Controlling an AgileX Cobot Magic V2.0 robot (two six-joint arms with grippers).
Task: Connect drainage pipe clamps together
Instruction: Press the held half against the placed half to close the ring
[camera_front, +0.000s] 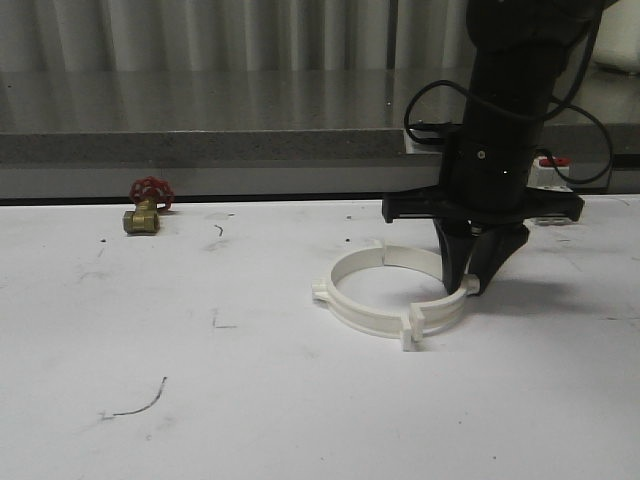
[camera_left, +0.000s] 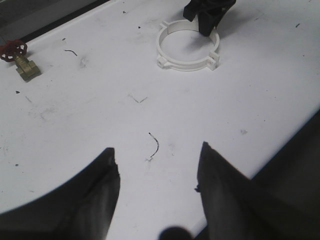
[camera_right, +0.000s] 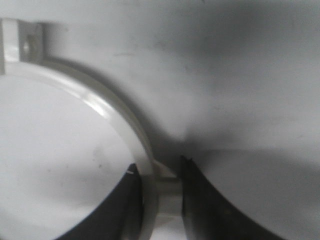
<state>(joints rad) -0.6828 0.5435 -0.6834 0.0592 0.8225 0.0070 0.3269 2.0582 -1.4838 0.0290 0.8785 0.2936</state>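
White plastic, the two drainage pipe clamps (camera_front: 392, 294) lie flat on the bench (camera_front: 250, 400) as one wide ring, right of the middle, their small tabs meeting at the near right and at the far left of the ring. The right gripper (camera_front: 470, 283) stands straight down over the ring's right side, its dark jaws narrowed onto the band, one finger inside the ring and one outside; the right wrist view shows the band (camera_right: 100, 107) pinched between the fingertips (camera_right: 200, 200) close to a tab. The left gripper (camera_left: 157, 185) hangs well back from the ring with its jaws wide and nothing between them. Far to the left, near the bench's back edge, sits a small brass valve with a red handwheel (camera_front: 146, 208).
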